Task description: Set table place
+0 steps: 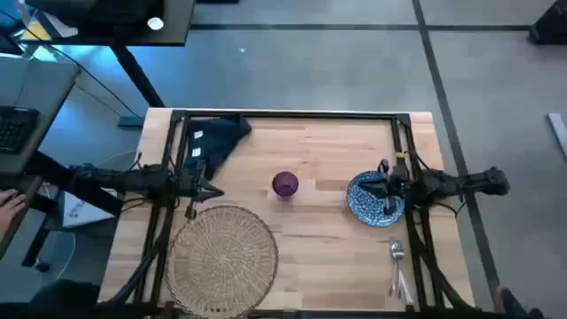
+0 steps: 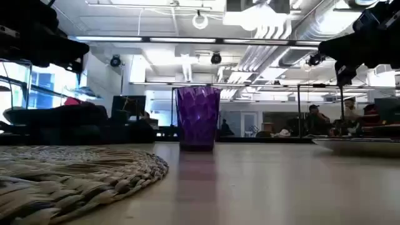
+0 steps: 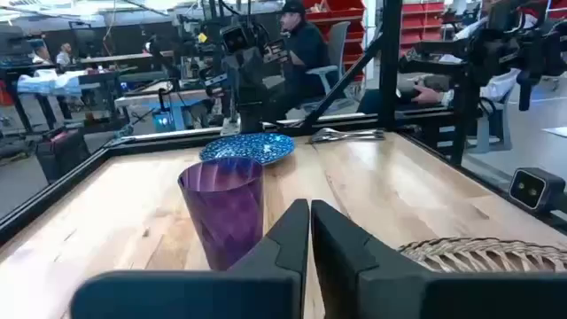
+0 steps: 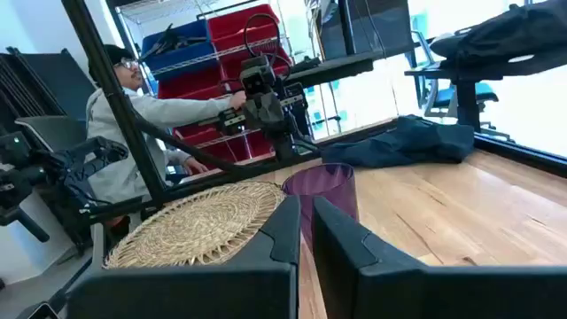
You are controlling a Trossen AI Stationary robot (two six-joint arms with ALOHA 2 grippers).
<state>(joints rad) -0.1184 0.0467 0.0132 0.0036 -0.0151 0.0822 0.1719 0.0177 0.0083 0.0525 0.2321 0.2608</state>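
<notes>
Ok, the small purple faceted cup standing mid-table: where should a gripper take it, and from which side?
Probably across the side wall of the purple faceted cup, coming level from the left. It stands upright, clear of the woven wicker mat, and the left gripper already faces it; its fingers must open first.

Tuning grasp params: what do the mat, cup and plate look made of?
Mat: woven wicker or straw, coarse matte braid.
Cup: translucent purple, faceted, glossy; plastic or glass, unclear.
Plate: blue-white speckled with a glazed look, likely ceramic.
</notes>
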